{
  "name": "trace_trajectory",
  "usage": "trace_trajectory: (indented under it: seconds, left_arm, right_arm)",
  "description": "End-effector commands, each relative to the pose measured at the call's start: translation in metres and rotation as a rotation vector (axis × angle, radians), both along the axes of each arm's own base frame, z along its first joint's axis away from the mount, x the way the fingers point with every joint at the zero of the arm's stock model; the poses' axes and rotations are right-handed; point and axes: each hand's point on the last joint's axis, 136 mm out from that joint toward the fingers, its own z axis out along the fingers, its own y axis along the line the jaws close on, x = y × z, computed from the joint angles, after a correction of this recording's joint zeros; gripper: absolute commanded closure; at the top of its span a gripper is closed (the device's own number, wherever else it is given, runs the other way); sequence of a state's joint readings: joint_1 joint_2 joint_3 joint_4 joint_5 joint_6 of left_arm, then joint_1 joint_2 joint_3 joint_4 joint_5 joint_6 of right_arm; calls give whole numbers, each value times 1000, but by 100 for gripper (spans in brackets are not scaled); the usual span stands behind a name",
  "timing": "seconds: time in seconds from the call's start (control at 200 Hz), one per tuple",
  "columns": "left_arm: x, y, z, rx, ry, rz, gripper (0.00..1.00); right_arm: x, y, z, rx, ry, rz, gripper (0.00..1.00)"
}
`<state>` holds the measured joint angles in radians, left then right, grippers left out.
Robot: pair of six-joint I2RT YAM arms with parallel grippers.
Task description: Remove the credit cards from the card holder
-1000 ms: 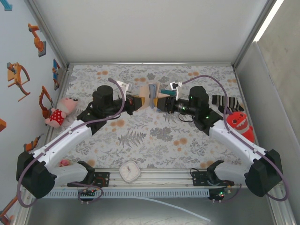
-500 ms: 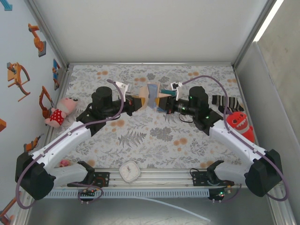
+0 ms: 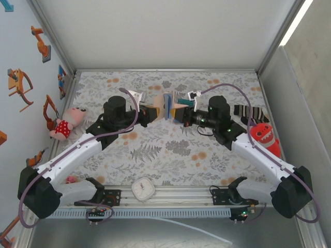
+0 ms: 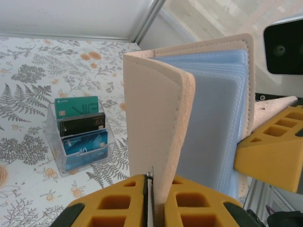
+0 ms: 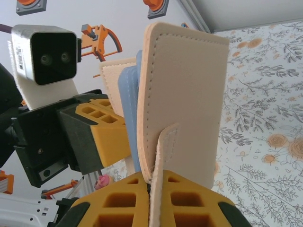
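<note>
The card holder (image 3: 166, 105) stood on edge, partly open like a book, its tan covers spread apart with pale blue-grey sleeves fanned between them. On its left, the left gripper (image 4: 150, 183) had its yellow fingers pinched tight on the lower edge of one tan cover, with only the cover's thickness between them. On its right, the right gripper (image 5: 154, 185) clamped the other cover together with a narrow tan tab, its jaws just as close. The two grippers faced each other across the card holder, and each wrist camera showed the opposite arm's yellow finger just beyond the holder. In the left wrist view, a clear stand (image 4: 78, 135) holding teal, black and blue cards sat on the floral table cover (image 3: 170, 150), to the left of the card holder and apart from it. From above, a striped sock (image 3: 245, 111) and a red plush monster (image 3: 264, 137) lay well off to the card holder's right, a pink plush doll (image 3: 67, 123) lay well off to its left, and a small white square object (image 3: 143, 188) sat far on the near side of it, by the arms' bases.
</note>
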<state>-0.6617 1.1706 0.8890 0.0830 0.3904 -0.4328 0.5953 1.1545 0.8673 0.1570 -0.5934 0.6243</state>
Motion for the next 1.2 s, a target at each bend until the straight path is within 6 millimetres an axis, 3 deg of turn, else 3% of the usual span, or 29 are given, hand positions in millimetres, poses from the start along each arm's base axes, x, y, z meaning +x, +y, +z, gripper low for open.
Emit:
trace_trajectory:
  seconds: [0.0,0.12,0.351,0.541,0.641,0.911,1.197]
  left_arm:
    - [2,-4,0,-18,3,1,81]
    - [3,-6,-1,-22,7,-1,70]
    - [5,-10,-5,-20,17,-3,68]
    - [7,-12,-9,-21,24,-9,90]
    - [4,-14,-2,-43,8,-30,97]
    - [-7,-20,21,-130,-41,-103,100]
    - [-10,-22,23,-150,-27,-117,100]
  right_arm:
    - [-13,3,33,37,-90,48,100]
    - [-14,3,36,36,-97,48,100]
    - [-15,3,40,35,-108,51,100]
    - [-17,3,44,36,-122,55,100]
    - [-16,-1,40,12,-124,33,100]
    - [-3,-15,27,-71,-119,-84,76]
    - [0,-15,21,-99,-109,-91,58]
